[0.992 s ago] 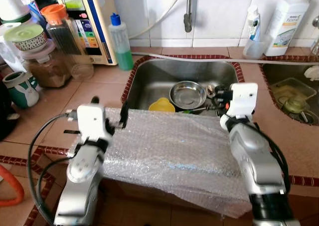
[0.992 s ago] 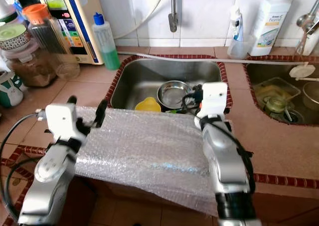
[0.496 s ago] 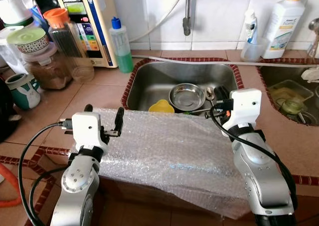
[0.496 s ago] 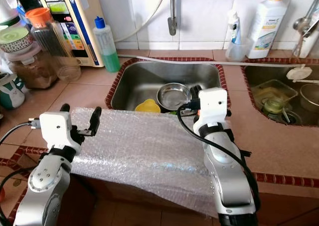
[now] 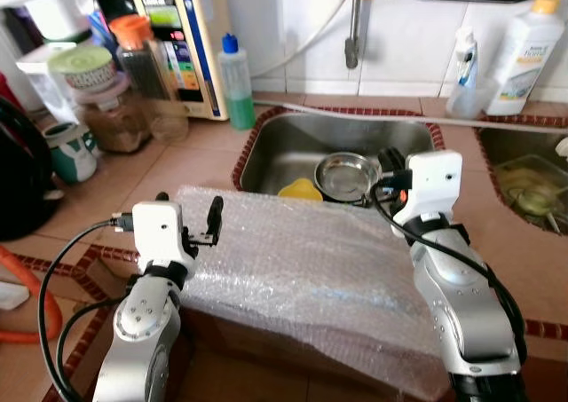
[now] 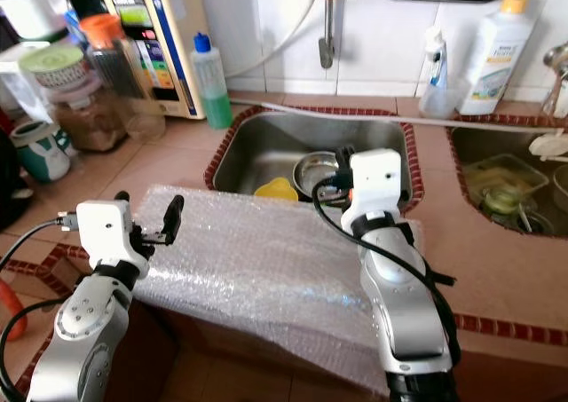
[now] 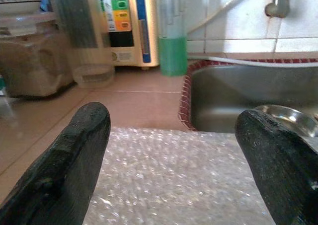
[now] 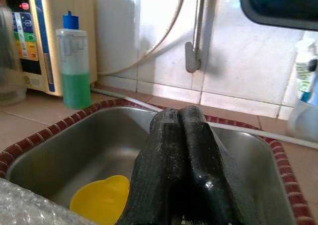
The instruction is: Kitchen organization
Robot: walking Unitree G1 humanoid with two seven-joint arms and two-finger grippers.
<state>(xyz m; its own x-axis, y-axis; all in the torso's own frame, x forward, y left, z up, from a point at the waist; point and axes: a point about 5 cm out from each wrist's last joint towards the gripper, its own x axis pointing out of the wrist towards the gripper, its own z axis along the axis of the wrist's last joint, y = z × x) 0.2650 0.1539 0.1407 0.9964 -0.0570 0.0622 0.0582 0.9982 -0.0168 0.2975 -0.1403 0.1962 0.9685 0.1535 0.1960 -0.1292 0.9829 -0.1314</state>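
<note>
Bubble wrap (image 5: 302,269): sheet draped over the near counter edge at about 6 o'clock from the sink, its front part hanging past the edge; it probably lies this way because it is wider than the counter strip in front of the basin.
Long axis: runs from 9 o'clock to 3 o'clock along the counter edge, with the far border over the sink's near rim; no clear "front" end can be told.
Left gripper (image 5: 188,216): poised over the wrap's 9 o'clock corner with its two black fingers spread wide apart and nothing between them; the left wrist view looks straight across the sheet, so it seems lined up to take that corner.
Right gripper (image 8: 181,160): at the wrap's far 3 o'clock corner, by the sink rim, fingers pressed together; whether a fold of the sheet is pinched between them cannot be told.
Counter (image 5: 200,158): tan tiles with a red-brown border, bearing the sheet.
Sink (image 5: 293,149): steel basin at 12 o'clock from the wrap, holding a steel bowl (image 5: 346,173) and a yellow cup (image 5: 300,189), likely parked there for washing.
Green bottle (image 5: 236,82): upright at 11 o'clock, beyond the sink corner, just beside a beige wall unit (image 5: 182,43).
Jars (image 5: 111,100): grouped at 10 o'clock, well apart from the wrap.
White bottle (image 5: 525,54): upright at 2 o'clock against the tiled wall.
</note>
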